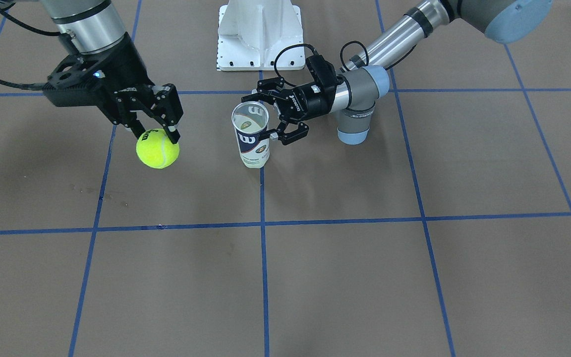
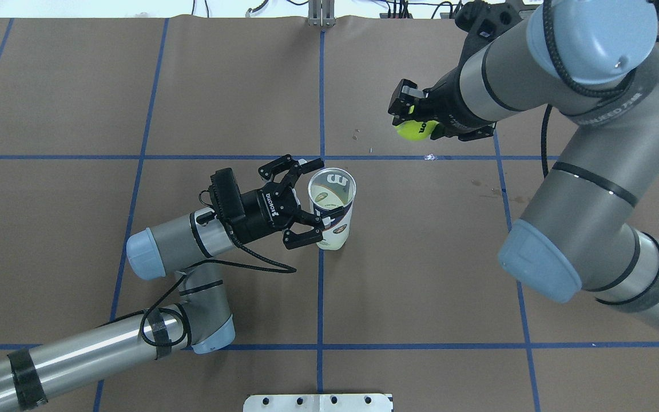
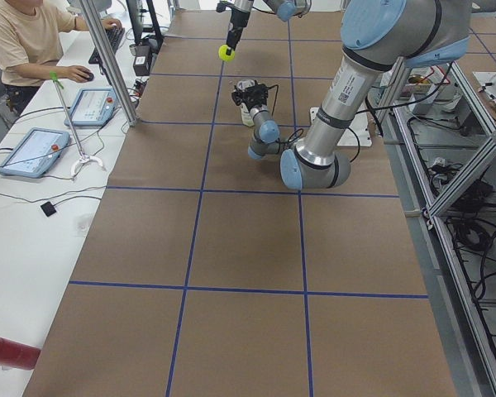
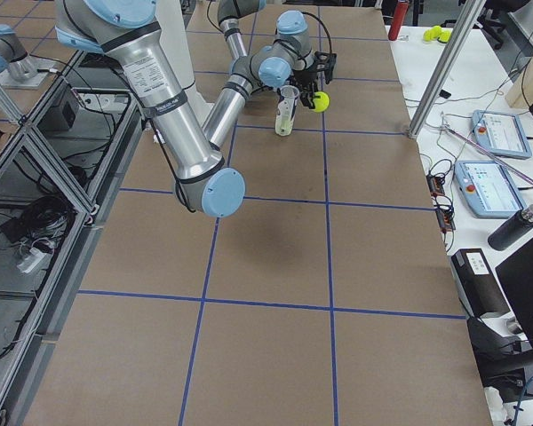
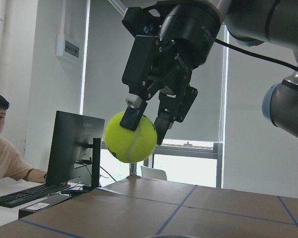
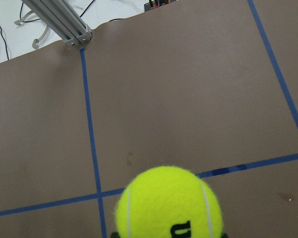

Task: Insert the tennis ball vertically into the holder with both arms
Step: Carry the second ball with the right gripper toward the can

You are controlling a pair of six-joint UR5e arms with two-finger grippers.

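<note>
The ball (image 6: pixel 169 203) fills the bottom of my right wrist view, pinched in my right tool (image 1: pixel 158 135) and hanging clear of the desk (image 1: pixel 414 277). It is well apart from the holder (image 1: pixel 251 141), on the side away from my base and toward my right end of the desk. The holder stands upright near the desk's middle, on the centre tape line, mouth up and apparently empty. My left tool (image 2: pixel 310 201) lies level beside it, its jaws spread to either side of the wall but not closed on it.

That loose holder is my worry. If I bring the ball down off-centre, it may catch the rim and tip or skid the light can. Closing the left tool carelessly could shove it over, or squeeze the clear wall and narrow the mouth. My right fingers could also foul the rim.
</note>
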